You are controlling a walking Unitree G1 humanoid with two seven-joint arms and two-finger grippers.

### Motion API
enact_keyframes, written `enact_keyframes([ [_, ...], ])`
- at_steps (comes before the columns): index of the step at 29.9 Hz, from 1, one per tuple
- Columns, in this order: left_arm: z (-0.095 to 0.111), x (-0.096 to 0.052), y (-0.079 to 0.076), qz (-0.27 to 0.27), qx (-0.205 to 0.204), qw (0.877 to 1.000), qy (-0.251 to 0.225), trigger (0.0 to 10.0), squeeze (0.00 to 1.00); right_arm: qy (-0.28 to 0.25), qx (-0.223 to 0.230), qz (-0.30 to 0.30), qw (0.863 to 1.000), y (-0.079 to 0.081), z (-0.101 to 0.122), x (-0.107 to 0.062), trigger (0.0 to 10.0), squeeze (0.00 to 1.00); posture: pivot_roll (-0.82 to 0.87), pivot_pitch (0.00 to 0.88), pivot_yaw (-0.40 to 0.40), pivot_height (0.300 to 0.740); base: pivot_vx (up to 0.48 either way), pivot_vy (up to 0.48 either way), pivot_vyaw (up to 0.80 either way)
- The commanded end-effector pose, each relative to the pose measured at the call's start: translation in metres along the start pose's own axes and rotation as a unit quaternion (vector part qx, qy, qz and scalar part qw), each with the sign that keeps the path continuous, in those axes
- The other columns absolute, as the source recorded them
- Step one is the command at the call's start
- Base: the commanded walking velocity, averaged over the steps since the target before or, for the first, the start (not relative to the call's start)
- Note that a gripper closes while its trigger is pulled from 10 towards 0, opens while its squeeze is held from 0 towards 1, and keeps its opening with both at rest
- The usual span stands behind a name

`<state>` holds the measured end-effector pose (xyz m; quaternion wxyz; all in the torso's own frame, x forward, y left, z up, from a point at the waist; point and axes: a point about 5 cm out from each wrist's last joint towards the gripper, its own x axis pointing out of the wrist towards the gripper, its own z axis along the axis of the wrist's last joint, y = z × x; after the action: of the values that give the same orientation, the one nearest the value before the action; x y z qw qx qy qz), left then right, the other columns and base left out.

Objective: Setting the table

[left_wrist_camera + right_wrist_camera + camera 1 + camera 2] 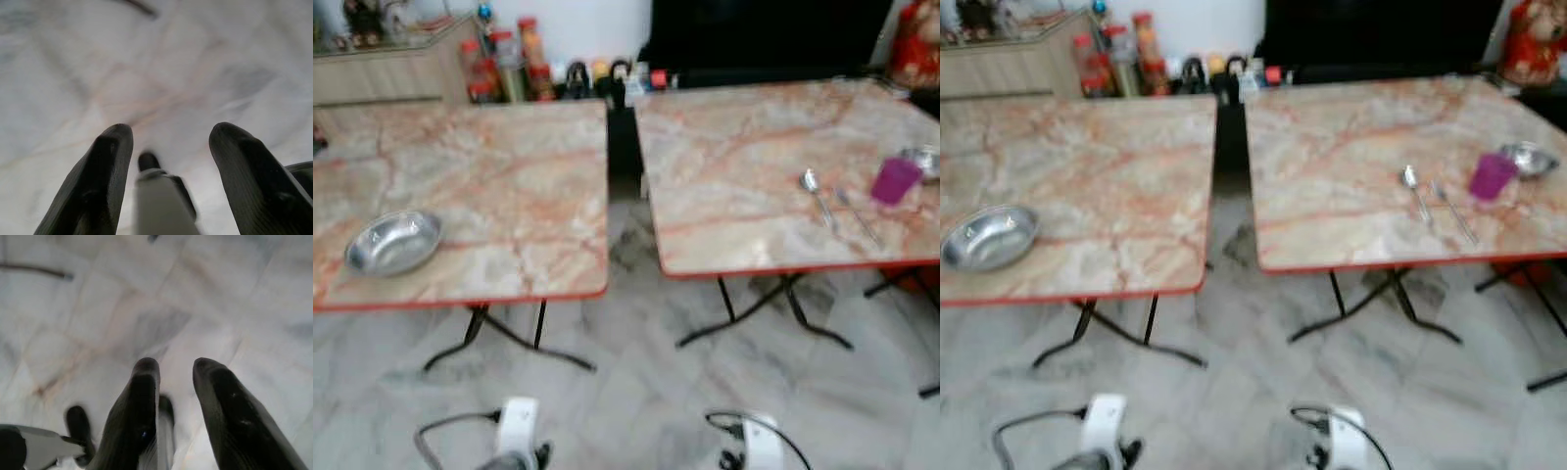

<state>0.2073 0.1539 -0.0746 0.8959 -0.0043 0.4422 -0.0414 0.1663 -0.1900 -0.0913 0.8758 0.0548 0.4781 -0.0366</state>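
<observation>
A steel bowl (393,242) sits near the front left of the left marble-patterned table (509,176). On the right table (744,166) lie a spoon (815,191) and a second thin utensil (858,216), with a magenta cup (896,180) and a small steel bowl (926,159) beside them at the right edge. Both arms hang low in front of the tables, over the floor. My left gripper (171,129) is open with nothing between its fingers. My right gripper (176,363) is open too, with a narrower gap, and holds nothing.
A narrow gap (625,186) separates the two tables, whose black folding legs (509,338) splay onto the pale tiled floor. Bottles and jars (509,64) stand at the back beside a low cabinet (391,59). A dark panel (764,34) and a red figure (915,44) are behind the right table.
</observation>
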Motion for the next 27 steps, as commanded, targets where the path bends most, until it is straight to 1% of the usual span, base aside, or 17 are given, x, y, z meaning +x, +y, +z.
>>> enact_keyframes([
  [1,-0.0032,-0.0025,0.0164,0.021,0.007,1.000,0.006,10.0,0.00,-0.011,0.004,0.017,1.000,0.0140,0.0064,0.0023,10.0,0.00,-0.10,0.000,0.005,0.740,0.251,-0.405,0.00],
  [10,-0.0046,-0.0025,0.0144,0.018,0.007,1.000,0.007,10.0,0.00,-0.012,-0.002,0.016,1.000,0.0125,0.0082,0.0025,10.0,0.00,-0.11,0.000,0.001,0.740,0.252,-0.406,0.00],
  [27,-0.0031,-0.0021,0.0135,0.015,0.012,1.000,0.005,10.0,0.00,-0.014,-0.008,0.019,1.000,0.0130,0.0117,0.0030,10.0,0.00,-0.11,0.000,-0.002,0.740,0.000,-0.458,0.00],
])
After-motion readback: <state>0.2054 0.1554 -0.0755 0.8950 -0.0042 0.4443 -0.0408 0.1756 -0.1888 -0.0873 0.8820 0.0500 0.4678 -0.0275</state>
